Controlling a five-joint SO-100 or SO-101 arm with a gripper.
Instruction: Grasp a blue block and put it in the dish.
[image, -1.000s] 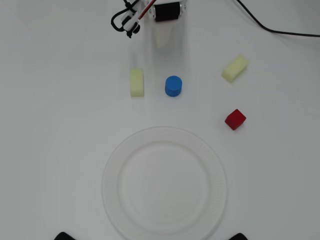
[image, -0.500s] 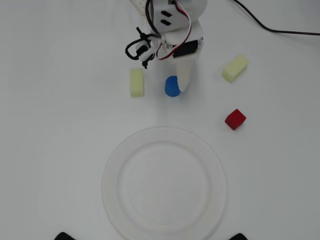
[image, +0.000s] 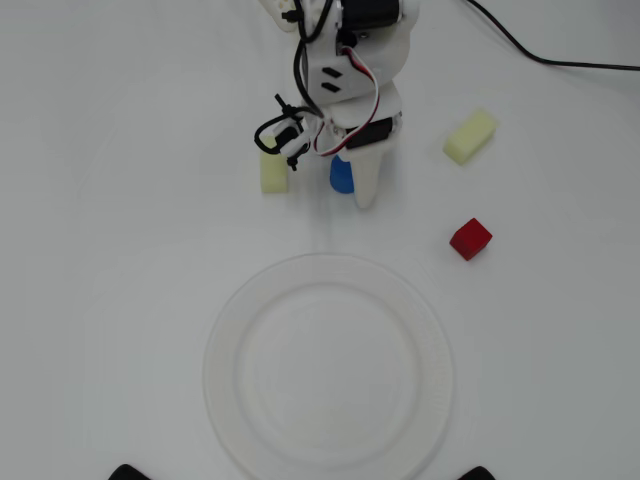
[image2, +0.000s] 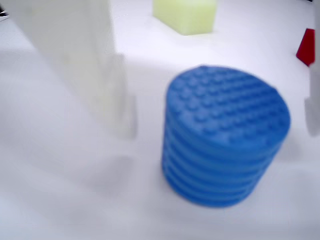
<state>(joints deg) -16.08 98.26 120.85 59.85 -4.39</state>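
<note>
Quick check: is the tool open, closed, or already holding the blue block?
Tool: open, straddling the blue block on the table, one finger clear of it; nothing held.

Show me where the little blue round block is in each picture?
Overhead view: the small bright blue cylinder block sits upper middle, partly hidden under the white arm, above the big round white plate.
Wrist view: it fills the middle right, upright on the white table, bumpy face up.
Shared landmark: the small red cube, right of the blue block in both views.
</note>
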